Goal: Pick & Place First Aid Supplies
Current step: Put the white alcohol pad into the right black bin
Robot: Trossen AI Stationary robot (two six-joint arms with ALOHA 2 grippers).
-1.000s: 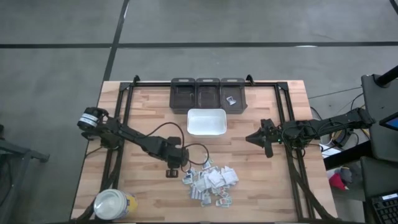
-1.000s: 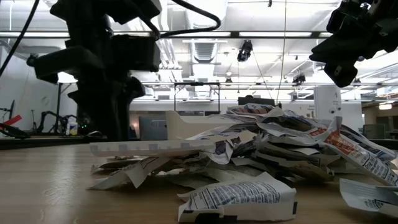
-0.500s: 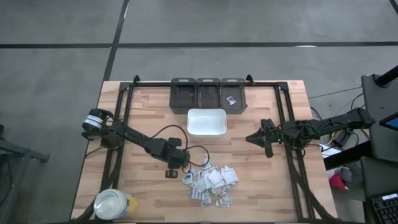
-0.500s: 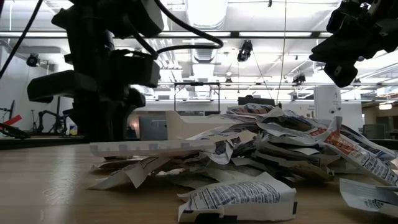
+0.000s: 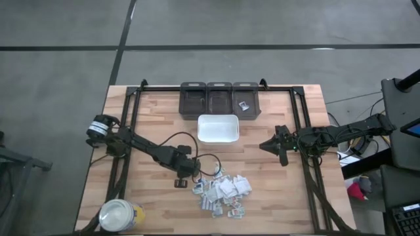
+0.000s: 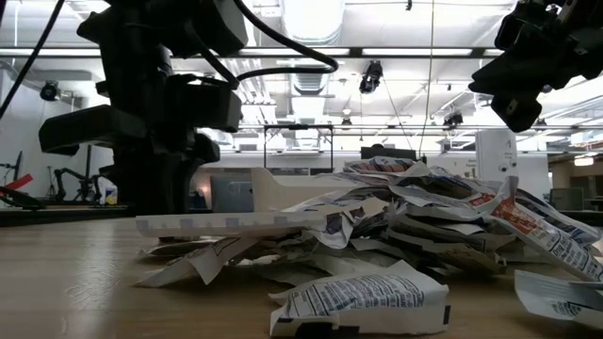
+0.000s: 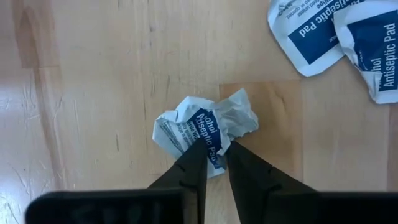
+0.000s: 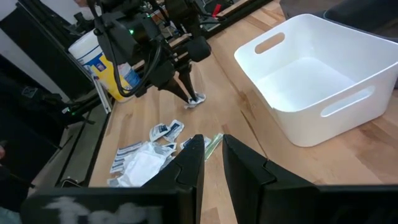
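Now the left end effector [image 7: 213, 163] pinches a crumpled packet [image 7: 204, 129].

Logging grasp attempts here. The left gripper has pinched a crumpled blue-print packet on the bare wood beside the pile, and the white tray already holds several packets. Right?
Not quite: the white tray is empty, as the right wrist view shows. The rest holds: the left gripper is pinching a crumpled blue-print packet on the wood beside the pile.

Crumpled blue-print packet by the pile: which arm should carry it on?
Left. The left gripper is already pinched on the crumpled packet; the right gripper waits apart, beside the white tray.
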